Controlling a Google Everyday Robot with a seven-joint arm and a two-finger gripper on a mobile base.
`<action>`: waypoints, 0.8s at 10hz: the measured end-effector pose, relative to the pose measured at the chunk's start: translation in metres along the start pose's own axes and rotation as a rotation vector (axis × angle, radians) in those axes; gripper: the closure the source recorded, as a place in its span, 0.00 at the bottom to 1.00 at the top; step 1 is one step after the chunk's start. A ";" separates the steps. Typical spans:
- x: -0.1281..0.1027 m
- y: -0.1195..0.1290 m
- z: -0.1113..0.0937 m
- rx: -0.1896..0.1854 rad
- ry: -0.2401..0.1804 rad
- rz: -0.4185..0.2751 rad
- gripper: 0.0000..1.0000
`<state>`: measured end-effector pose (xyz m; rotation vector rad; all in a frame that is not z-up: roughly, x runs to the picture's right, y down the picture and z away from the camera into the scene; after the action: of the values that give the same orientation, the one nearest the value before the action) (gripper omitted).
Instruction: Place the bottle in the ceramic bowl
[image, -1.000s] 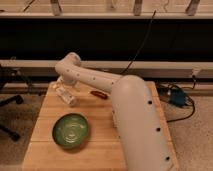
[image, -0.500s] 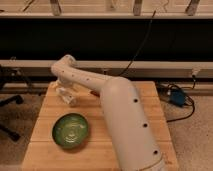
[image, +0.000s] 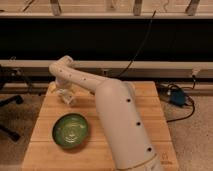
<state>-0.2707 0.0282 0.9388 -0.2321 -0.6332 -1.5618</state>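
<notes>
Well, the bottle (image: 68, 96) sits at the jaws beyond the ceramic bowl (image: 71, 131); grip indiscernible.

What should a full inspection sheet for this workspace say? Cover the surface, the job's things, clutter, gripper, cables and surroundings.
Surface: wooden table, light planks.
Job's things: ceramic bowl front left, upright, nothing in it; bottle back left, behind the bowl, not in it.
Clutter: dark red object at the back, mostly hidden by the arm.
Gripper: gripper lowered at the bottle, back left; hold cannot be told.
Cables: black cable down the dark back wall; floor cables by a blue device at right.
Surroundings: chair base at left.
</notes>
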 end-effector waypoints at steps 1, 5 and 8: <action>-0.003 -0.002 0.006 -0.007 -0.013 -0.029 0.20; -0.008 0.001 0.027 -0.081 -0.026 -0.099 0.20; -0.007 0.011 0.034 -0.149 -0.019 -0.110 0.38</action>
<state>-0.2672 0.0524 0.9658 -0.3286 -0.5522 -1.7168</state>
